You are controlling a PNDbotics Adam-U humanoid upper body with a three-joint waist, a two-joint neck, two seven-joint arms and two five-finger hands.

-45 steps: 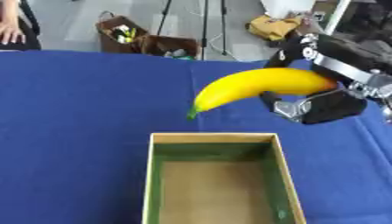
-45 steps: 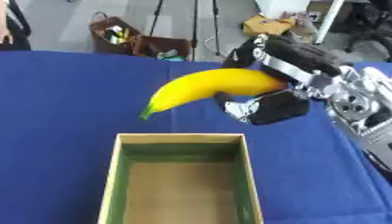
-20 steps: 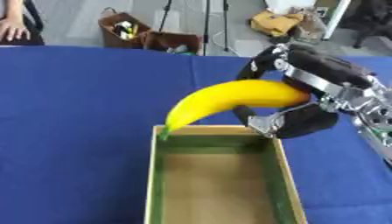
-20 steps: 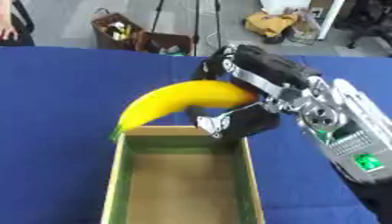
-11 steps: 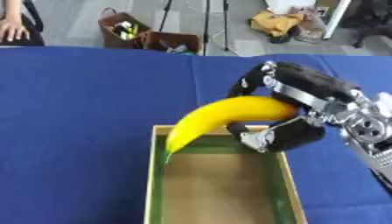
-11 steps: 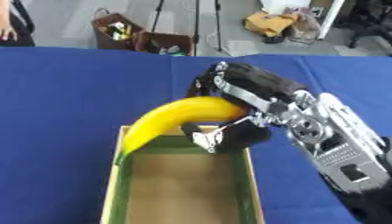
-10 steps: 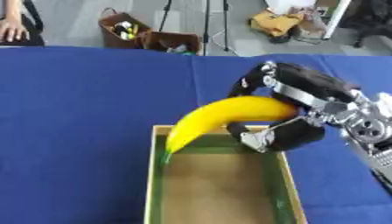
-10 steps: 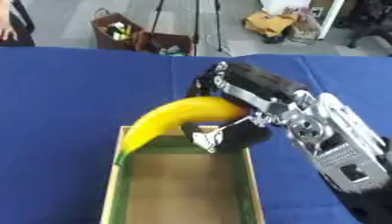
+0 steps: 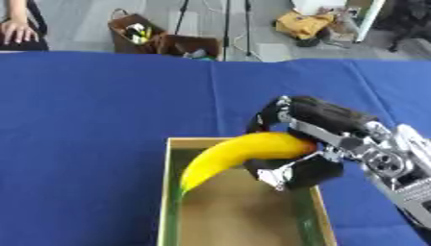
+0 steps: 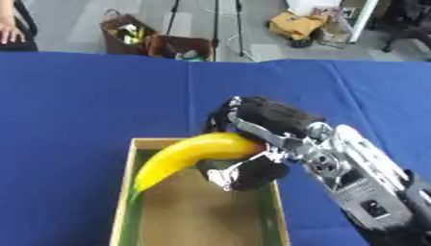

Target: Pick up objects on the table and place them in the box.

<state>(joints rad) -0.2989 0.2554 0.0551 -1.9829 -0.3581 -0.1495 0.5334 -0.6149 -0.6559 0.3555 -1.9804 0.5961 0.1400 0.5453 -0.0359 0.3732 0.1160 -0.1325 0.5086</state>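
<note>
A large yellow banana [image 9: 232, 156] hangs over the open box [image 9: 166, 216], its green tip pointing down toward the box's left wall. My right hand [image 9: 307, 139] comes in from the lower right and is shut on the banana's thick end, fingers curled over the top and thumb underneath. The box has tan outer walls, green inner walls and a bare brown floor. My left hand shows in neither view.
A blue cloth [image 9: 93, 120] covers the table all round the box. Beyond the far edge stand open bags [image 9: 139, 36] and tripod legs on the grey floor. A person's hand [image 9: 15, 31] rests at the far left edge.
My right hand has carried the banana down and toward me. It was above the box's far rim; its tip now hangs over the box.
</note>
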